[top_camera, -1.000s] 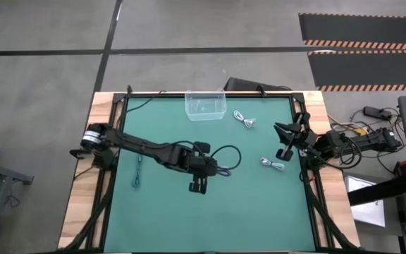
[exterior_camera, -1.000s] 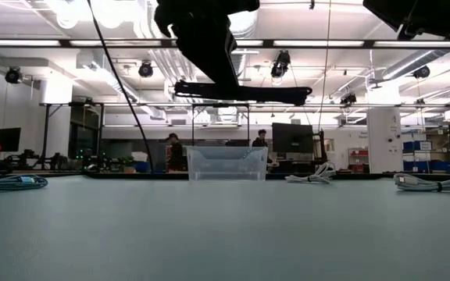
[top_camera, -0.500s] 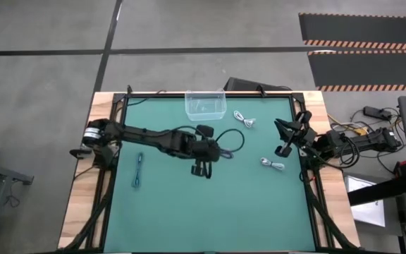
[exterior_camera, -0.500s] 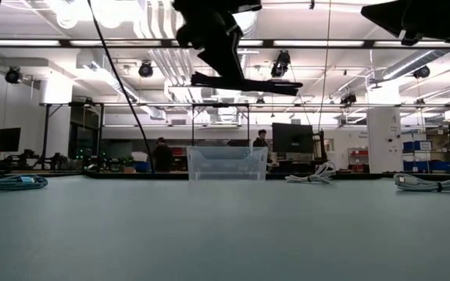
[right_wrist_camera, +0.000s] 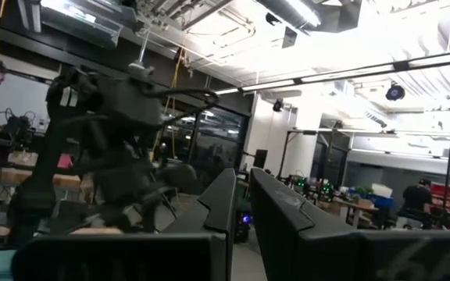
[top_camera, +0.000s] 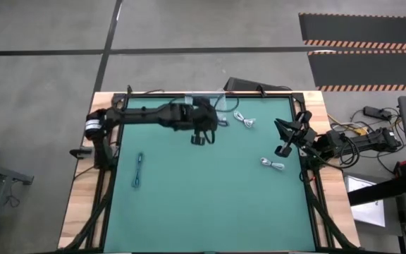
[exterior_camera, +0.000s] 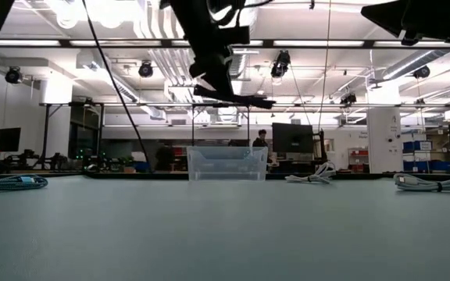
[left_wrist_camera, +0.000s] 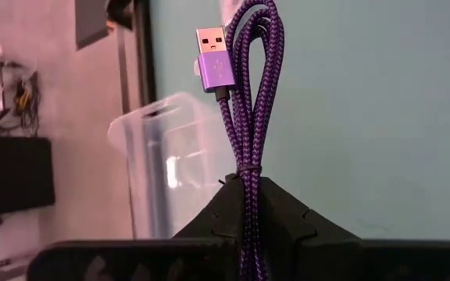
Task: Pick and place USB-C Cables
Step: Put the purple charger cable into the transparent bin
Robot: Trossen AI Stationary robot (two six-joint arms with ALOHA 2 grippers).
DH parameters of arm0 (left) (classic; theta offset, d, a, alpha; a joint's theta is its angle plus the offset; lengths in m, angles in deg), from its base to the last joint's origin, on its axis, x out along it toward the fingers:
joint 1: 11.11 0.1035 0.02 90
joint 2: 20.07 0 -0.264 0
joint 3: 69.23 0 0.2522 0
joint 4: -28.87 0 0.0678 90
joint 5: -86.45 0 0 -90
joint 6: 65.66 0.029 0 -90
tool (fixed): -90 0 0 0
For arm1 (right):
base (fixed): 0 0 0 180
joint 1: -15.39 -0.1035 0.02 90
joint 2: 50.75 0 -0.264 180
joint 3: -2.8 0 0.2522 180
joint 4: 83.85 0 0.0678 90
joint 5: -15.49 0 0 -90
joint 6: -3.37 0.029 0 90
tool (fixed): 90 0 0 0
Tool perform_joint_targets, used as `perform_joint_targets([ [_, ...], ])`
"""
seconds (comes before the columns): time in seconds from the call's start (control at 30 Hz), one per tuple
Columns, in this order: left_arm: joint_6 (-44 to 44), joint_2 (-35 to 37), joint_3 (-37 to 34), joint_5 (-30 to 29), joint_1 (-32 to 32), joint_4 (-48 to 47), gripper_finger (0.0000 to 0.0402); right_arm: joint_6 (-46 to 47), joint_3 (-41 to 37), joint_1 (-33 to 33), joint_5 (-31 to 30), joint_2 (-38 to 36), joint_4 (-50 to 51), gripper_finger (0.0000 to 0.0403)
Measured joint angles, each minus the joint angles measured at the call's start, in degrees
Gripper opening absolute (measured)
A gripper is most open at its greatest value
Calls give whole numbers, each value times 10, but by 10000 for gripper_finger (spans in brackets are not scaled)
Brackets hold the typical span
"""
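My left gripper (top_camera: 201,137) hovers high over the table's far middle, just near of the clear plastic bin (exterior_camera: 226,164), and is shut on a purple braided cable bundle (left_wrist_camera: 248,101). The left arm covers most of the bin in the high view. Two white cable bundles (top_camera: 244,119) (top_camera: 273,164) lie flat on the mat at the right. A teal cable (top_camera: 138,170) lies flat at the left. My right gripper (top_camera: 283,140) waits by the right edge, fingers close together, empty. My left gripper pinches the purple bundle between its two fingers at the tied waist (left_wrist_camera: 248,173), near one end of the loops. The longer part sticks out past the fingertips, with a plug (left_wrist_camera: 212,58) at its free end. The bundle is lifted clear, about level in the low view (exterior_camera: 241,97).
The bin stands on the mat at the far edge's middle (left_wrist_camera: 162,156). The green mat (top_camera: 210,204) has open room across its middle and near half. Wooden table edges frame it. People and equipment show in the room beyond the far edge.
My left arm has swung from the table's middle toward the far edge and the bin, carrying the purple bundle lifted clear all the way. The gripper has stayed shut on it. The right arm has kept still.
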Motion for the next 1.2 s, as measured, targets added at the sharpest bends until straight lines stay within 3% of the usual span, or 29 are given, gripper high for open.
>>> perform_joint_targets([
  [0.3, 16, 0, -3, 3, 68, 71, 11, -4, 0, 0, 0, 0, 0, 31],
  [0.5, 18, 0, -4, 77, 108, 85, 11, -4, 0, 0, 0, 0, 0, 31],
  [0.9, 14, 0, -3, 83, 189, 102, 11, -4, 0, 0, 0, 0, -1, 31],
  [1.2, 0, 0, 1, 125, 220, 127, 11, -8, 0, 0, 0, 0, -2, 31],
])
